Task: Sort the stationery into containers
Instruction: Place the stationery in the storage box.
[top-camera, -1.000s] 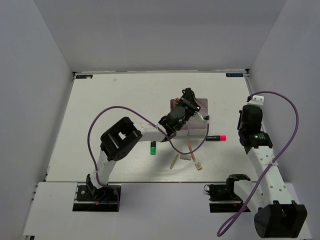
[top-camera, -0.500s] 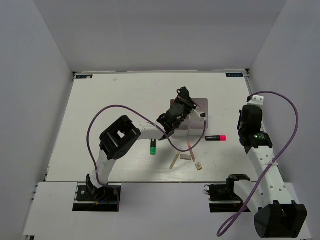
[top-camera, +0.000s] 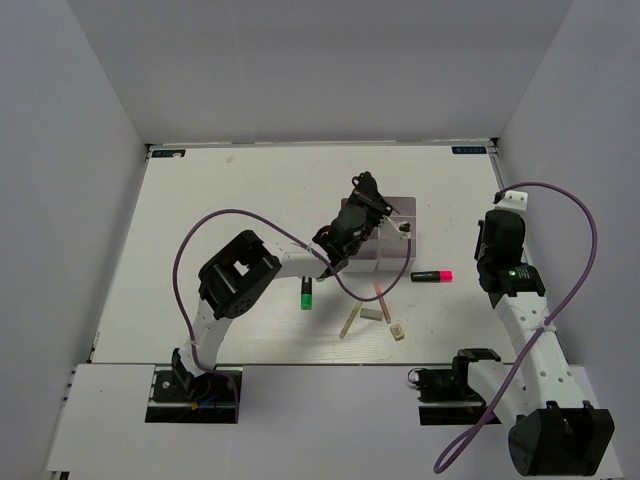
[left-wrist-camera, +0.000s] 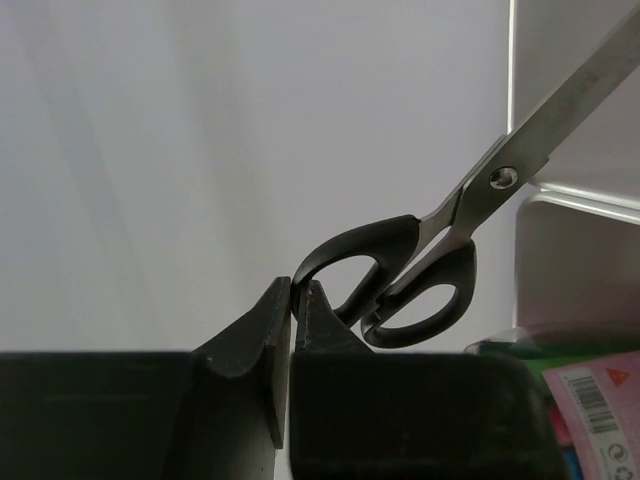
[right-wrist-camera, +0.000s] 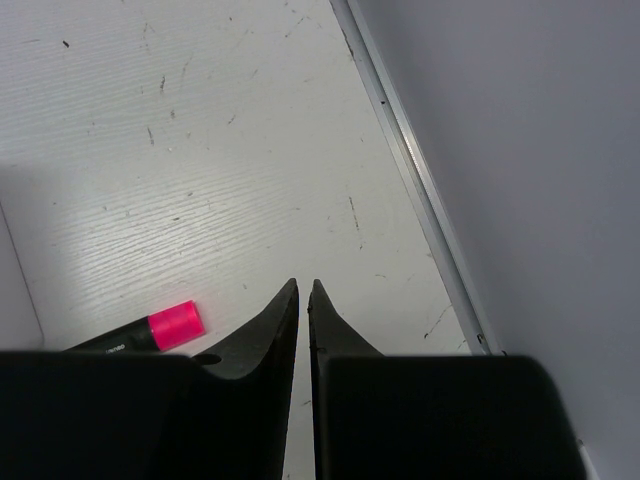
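Scissors pinched in left pincer, arm stretched over bins

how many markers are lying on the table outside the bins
2. The black green-capped marker lies off the near left corner of the white translucent bins; the black pink-capped marker off their near right corner. The left arm may hide others.
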